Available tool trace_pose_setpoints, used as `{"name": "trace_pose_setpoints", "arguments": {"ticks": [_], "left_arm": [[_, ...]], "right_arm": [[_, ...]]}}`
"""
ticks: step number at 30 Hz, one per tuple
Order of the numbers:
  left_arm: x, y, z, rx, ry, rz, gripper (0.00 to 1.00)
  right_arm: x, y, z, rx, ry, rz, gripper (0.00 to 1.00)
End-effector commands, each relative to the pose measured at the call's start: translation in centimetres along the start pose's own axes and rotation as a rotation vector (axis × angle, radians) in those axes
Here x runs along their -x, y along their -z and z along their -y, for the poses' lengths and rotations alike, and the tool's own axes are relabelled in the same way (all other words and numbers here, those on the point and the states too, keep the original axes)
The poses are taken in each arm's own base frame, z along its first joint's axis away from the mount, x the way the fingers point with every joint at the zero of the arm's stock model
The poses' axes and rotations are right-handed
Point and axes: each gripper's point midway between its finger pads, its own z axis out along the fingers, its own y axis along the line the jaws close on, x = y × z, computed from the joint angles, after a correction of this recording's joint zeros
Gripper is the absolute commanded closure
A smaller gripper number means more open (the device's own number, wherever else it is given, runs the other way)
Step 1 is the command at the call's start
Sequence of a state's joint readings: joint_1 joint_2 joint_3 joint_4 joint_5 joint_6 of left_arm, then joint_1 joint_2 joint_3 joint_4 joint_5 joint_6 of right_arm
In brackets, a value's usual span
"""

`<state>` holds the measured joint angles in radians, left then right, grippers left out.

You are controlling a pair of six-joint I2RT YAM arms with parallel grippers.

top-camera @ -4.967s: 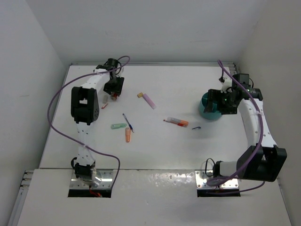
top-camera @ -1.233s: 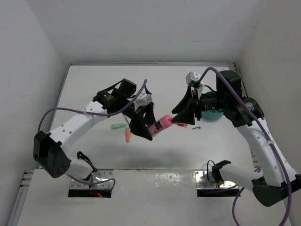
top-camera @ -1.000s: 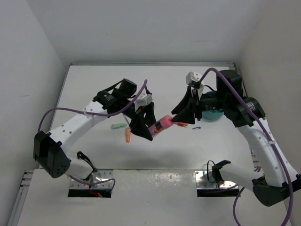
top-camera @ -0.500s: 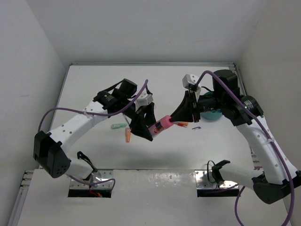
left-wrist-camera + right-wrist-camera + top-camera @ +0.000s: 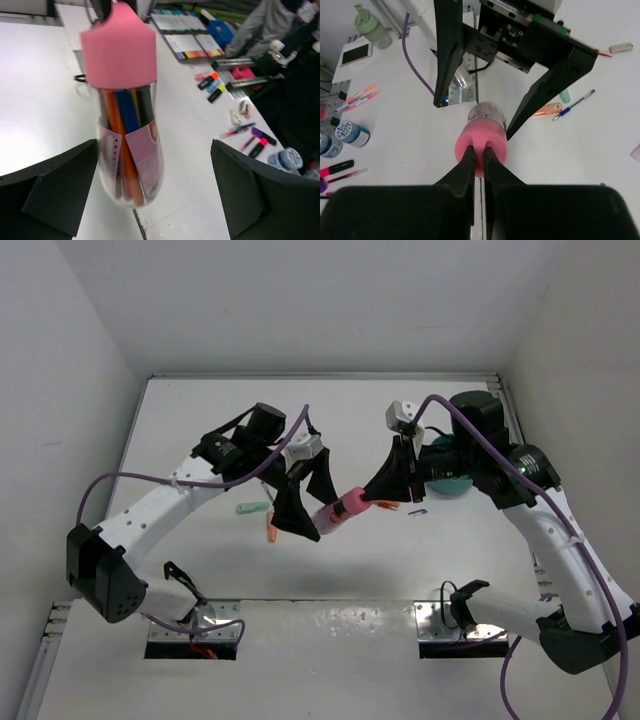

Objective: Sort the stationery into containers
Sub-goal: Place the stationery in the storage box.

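The counter sits well below what I'm carrying, so a drop is the worst outcome. The piece would fall a fair way and could roll.

My left claw is spread wide, one finger on each side of the load and touching neither. It is giving no support. If I close it off-centre, I'd expect it to knock the piece sideways instead of catching it.

My right claw is doing all the holding, fingers nearly together and biting into the pink cap.

The clear tube of pens hangs in the air over the middle of the counter, between my two arms and held only by that cap. I judge the cap could slip off the body, or the tube could swing in so narrow a pinch.

The teal cup stands to the right, partly hidden behind my right arm. It looks small, so a long tube set in carelessly might tip it.

The mint-green stub and orange stub lie just beside the spot under my left claw, and a falling tube would scatter them.
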<state>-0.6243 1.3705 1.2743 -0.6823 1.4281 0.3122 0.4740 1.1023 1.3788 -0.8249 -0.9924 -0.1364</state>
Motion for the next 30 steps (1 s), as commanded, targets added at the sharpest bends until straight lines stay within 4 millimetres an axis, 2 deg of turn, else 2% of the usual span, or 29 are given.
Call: {"name": "trace_pose_setpoints", "arguments": {"ticks": [1, 2, 3, 4, 5, 6, 8, 9, 10, 11, 12, 13, 14, 15, 17, 19, 21, 23, 25, 26, 28, 29, 30], "left_arm": [[3.2, 1.3, 0.4, 0.087, -0.134, 0.036, 0.00], [4.0, 2.3, -0.9, 0.205, -0.115, 0.066, 0.00], [4.0, 2.6, -2.0, 0.272, -0.111, 0.062, 0.00], [4.8, 4.3, -2.9, 0.386, -0.067, 0.122, 0.00], [5.2, 6.6, -5.5, 0.587, -0.048, 0.158, 0.00], [5.5, 8.8, -6.9, 0.736, -0.012, 0.198, 0.00], [5.8, 15.4, -9.5, 1.117, 0.017, 0.247, 0.00], [6.8, 17.9, -9.6, 1.242, -0.009, 0.259, 0.00], [6.9, 20.2, -9.6, 1.368, 0.014, 0.275, 0.00], [7.0, 23.7, -9.8, 1.560, 0.039, 0.310, 0.00], [8.4, 25.1, -9.1, 1.626, 0.023, 0.333, 0.00], [7.7, 25.9, -9.6, 1.673, 0.063, 0.291, 0.00], [7.2, 28.1, -9.4, 1.800, 0.087, 0.273, 0.00], [7.2, 29.1, -9.6, 1.852, 0.103, 0.244, 0.00], [5.6, 31.0, -9.4, 1.945, 0.148, 0.188, 0.00], [3.7, 31.4, -9.6, 1.957, 0.197, 0.108, 0.00], [2.8, 31.3, -9.8, 1.946, 0.223, 0.066, 0.00], [1.5, 30.6, -10.1, 1.908, 0.248, 0.024, 0.00], [1.1, 30.2, -10.1, 1.885, 0.246, 0.017, 0.00], [1.0, 30.0, -10.2, 1.877, 0.246, 0.016, 0.00], [0.5, 29.8, -10.4, 1.867, 0.247, -0.005, 0.00], [0.3, 29.8, -10.4, 1.868, 0.250, -0.010, 0.00], [-0.1, 29.8, -10.6, 1.866, 0.259, -0.024, 0.00]], "right_arm": [[1.3, 0.5, -0.4, -0.013, 0.072, 0.024, 1.00], [1.3, 0.6, -0.2, -0.028, 0.079, 0.017, 1.00], [1.3, 0.6, -0.2, -0.029, 0.082, 0.016, 1.00], [1.2, 0.7, 0.2, -0.055, 0.083, 0.005, 1.00], [1.1, 0.9, 0.4, -0.072, 0.082, -0.003, 1.00], [1.0, 1.0, 0.9, -0.095, 0.083, -0.010, 1.00], [0.5, 1.4, 2.3, -0.177, 0.076, -0.037, 1.00], [0.3, 1.6, 3.0, -0.218, 0.070, -0.049, 1.00], [-0.2, 1.9, 4.5, -0.294, 0.062, -0.077, 1.00], [-0.5, 2.2, 5.3, -0.337, 0.052, -0.091, 1.00], [-0.9, 2.6, 6.1, -0.382, 0.035, -0.103, 1.00], [-1.3, 2.8, 7.1, -0.419, 0.015, -0.119, 1.00], [-1.7, 3.9, 8.7, -0.513, -0.023, -0.132, 1.00], [-2.1, 4.4, 9.6, -0.556, -0.044, -0.142, 1.00], [-3.2, 6.5, 12.3, -0.689, -0.105, -0.169, 1.00], [-3.9, 8.0, 14.1, -0.776, -0.165, -0.183, 1.00], [-4.8, 10.6, 16.6, -0.896, -0.242, -0.191, 1.00], [-4.8, 13.3, 18.7, -0.988, -0.293, -0.179, 1.00], [-5.0, 14.9, 19.7, -1.038, -0.312, -0.200, 1.00], [-4.3, 16.4, 20.4, -1.083, -0.306, -0.195, 1.00], [-5.1, 17.7, 21.8, -1.109, -0.331, -0.237, 1.00], [-4.3, 19.0, 22.2, -1.139, -0.312, -0.232, 1.00], [-4.6, 18.8, 22.9, -1.131, -0.320, -0.251, 1.00]]}}
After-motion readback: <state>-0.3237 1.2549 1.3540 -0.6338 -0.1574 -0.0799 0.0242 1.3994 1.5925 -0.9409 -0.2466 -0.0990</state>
